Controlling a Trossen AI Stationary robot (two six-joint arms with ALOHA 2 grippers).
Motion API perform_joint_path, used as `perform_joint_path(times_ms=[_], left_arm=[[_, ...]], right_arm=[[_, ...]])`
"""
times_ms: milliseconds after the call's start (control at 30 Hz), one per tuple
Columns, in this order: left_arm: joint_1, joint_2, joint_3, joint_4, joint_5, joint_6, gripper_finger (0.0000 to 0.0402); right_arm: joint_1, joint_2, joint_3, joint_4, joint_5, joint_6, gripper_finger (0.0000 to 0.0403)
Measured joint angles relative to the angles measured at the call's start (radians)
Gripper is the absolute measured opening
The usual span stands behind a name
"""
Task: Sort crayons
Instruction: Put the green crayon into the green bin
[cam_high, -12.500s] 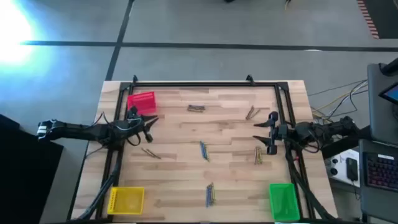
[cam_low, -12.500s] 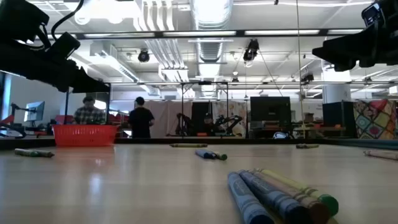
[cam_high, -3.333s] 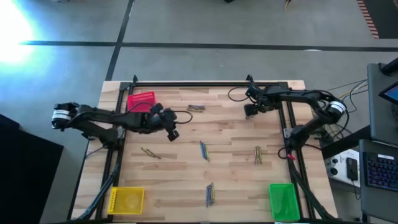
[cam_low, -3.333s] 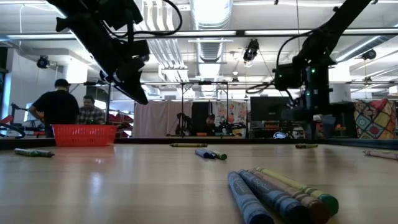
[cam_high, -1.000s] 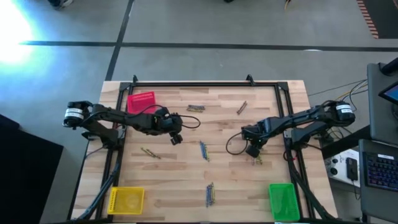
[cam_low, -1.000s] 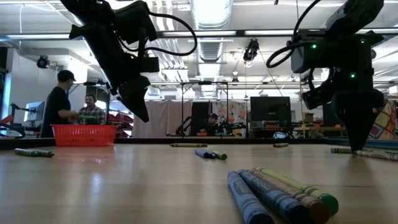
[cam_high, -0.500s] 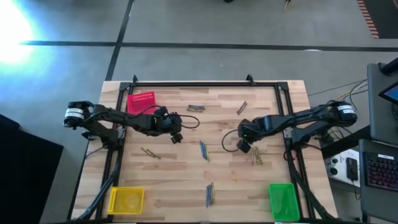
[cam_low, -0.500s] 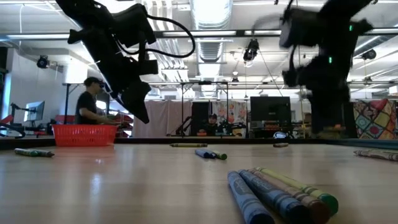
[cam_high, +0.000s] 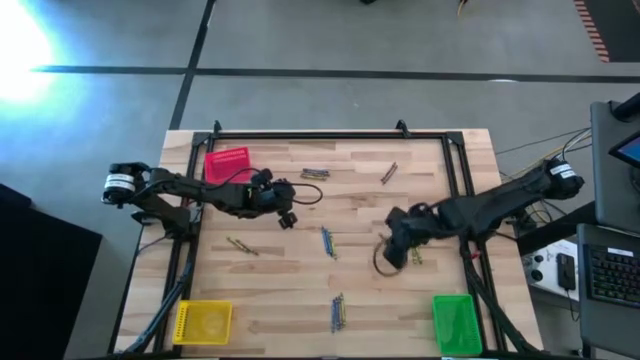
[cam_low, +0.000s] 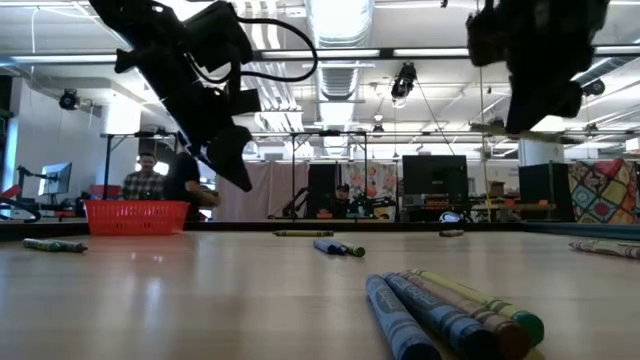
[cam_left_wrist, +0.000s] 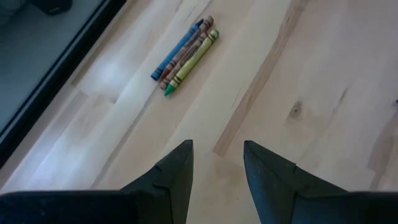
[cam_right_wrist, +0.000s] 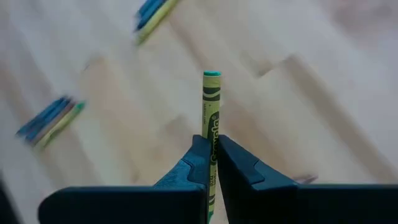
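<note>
Small clusters of crayons lie on the wooden table: one at the far middle (cam_high: 316, 174), a blue one at the centre (cam_high: 327, 241), an olive one on the left (cam_high: 240, 245), one at the near middle (cam_high: 338, 313) and one on the right (cam_high: 415, 255). Two brown crayons lie far right. My right gripper (cam_right_wrist: 212, 140) hangs above the table (cam_high: 392, 255) beside the right cluster, shut on a yellow-green crayon (cam_right_wrist: 211, 99). My left gripper (cam_left_wrist: 217, 162) hovers open near the red bin (cam_high: 228, 165), with a three-crayon cluster (cam_left_wrist: 185, 56) ahead of it. My right gripper pinches the yellow-green crayon between its two fingers by its rear part (cam_right_wrist: 212, 129). The fingers lie along the crayon, so its green tip (cam_right_wrist: 211, 74) sticks out forward past the fingertips. The crayon is lifted clear of the table.
A yellow bin (cam_high: 205, 322) stands at the near left corner and a green bin (cam_high: 453, 322) at the near right. A black frame (cam_high: 300, 138) runs round the table's edges. A cable loop (cam_high: 380, 262) hangs by the right gripper. People stand behind the red bin (cam_low: 137, 215).
My right gripper has risen from the table top at the right-hand crayon cluster and gone a little toward the near edge.
</note>
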Motion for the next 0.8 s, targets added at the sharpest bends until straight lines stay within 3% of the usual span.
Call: perform_joint_path(times_ms=[200,533,667,800], left_arm=[[0.002,0.002,0.0,0.031,-0.007,0.004,0.0126],[0.002,0.002,0.0,0.067,-0.006,-0.003,0.0126],[0.003,0.015,-0.013,0.224,-0.017,-0.045,0.0126],[0.003,0.07,-0.031,0.392,0.033,-0.001,0.0126]], right_arm=[[0.162,0.056,0.1,-0.007,0.026,0.084,0.0013],[0.403,0.124,0.218,-0.229,-0.08,0.329,0.0013],[0.443,0.125,0.222,-0.236,-0.146,0.403,0.0013],[0.524,0.125,0.207,-0.244,-0.206,0.587,0.0013]])
